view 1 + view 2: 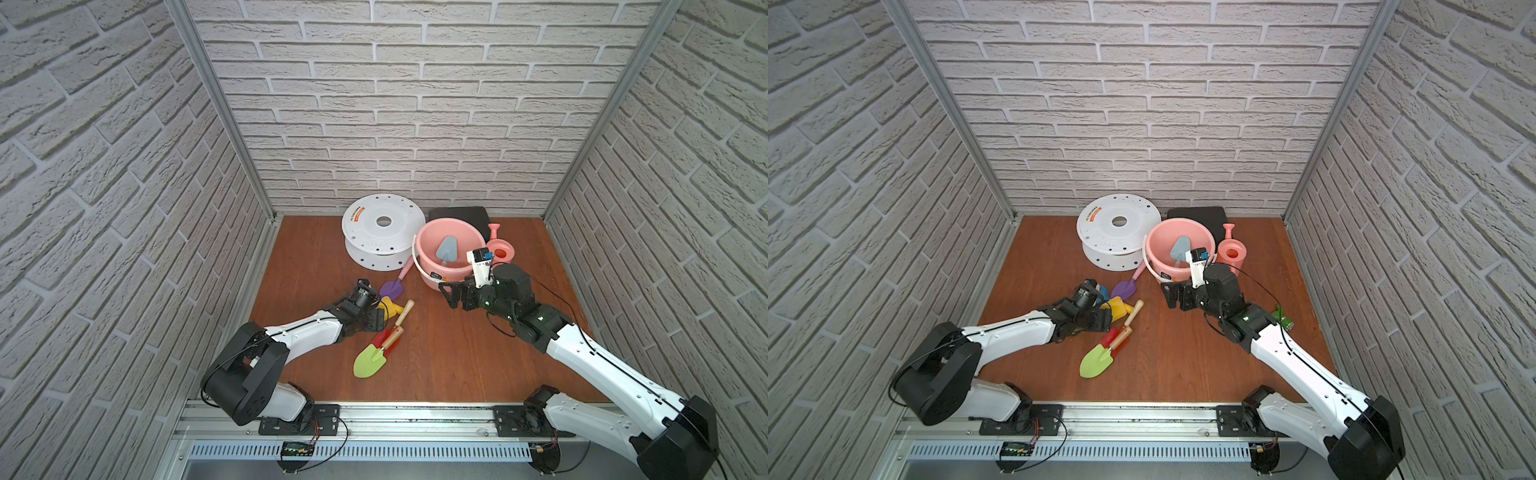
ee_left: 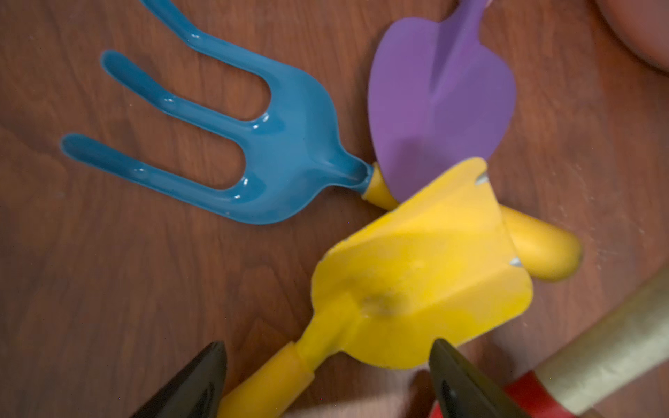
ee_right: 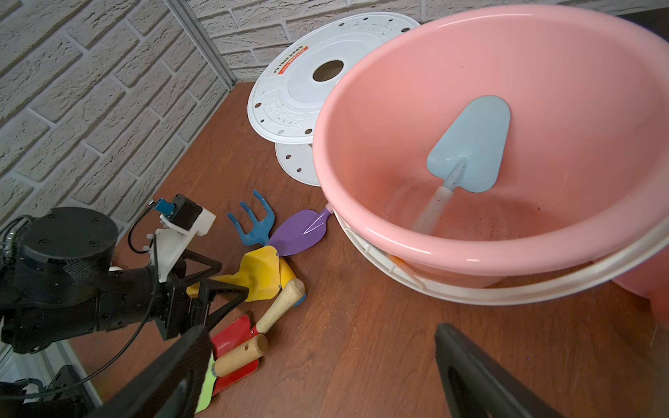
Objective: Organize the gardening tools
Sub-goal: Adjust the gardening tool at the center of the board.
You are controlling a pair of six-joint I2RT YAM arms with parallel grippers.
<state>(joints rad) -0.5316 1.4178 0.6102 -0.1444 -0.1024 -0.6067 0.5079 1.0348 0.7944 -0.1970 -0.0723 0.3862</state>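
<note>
My left gripper (image 2: pixel 327 345) stands open low over the floor, its fingers either side of the yellow scoop's (image 2: pixel 416 282) neck and handle, not touching. The blue claw fork (image 2: pixel 289 152) and purple trowel (image 2: pixel 434 108) lie just beyond the scoop, overlapping it. A green spade (image 1: pixel 369 360) with a wooden handle lies across a red shovel (image 1: pixel 384 338) near the left wrist. The pale-blue trowel (image 1: pixel 447 247) stands inside the pink bucket (image 1: pixel 451 220). The pink watering can (image 1: pixel 500 249) sits behind the right of the bucket. My right gripper (image 3: pixel 324 334) hovers open and empty by the bucket's front.
A white spool (image 1: pixel 382 232) lies at the back, touching the bucket. A black box (image 1: pixel 459 214) sits against the back wall. A green tap fitting (image 1: pixel 1283 320) peeks out beside the right arm. Brick walls close in three sides of the wooden floor.
</note>
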